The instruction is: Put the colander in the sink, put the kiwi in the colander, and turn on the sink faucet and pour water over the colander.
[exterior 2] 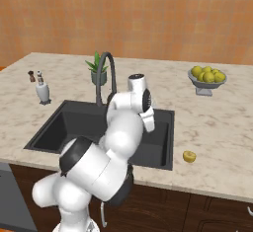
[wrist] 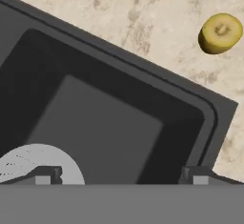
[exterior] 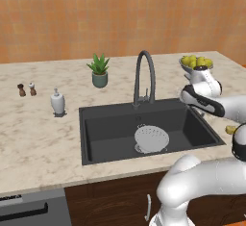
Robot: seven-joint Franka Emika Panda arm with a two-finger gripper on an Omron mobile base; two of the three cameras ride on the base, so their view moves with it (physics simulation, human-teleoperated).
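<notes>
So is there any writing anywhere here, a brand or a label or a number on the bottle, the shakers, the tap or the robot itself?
None: no word, number or sign can be read in these pictures.
The soap bottle is plain white.
The two shakers are too small to show any marking.
The tap, sink, colander and plant pot carry no print.
The robot arm's white shell shows no logo.

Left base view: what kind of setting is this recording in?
A simulated kitchen, judging by the dark sink set in a marble-look counter, the gooseneck sink faucet behind it, and a fruit bowl.
</notes>
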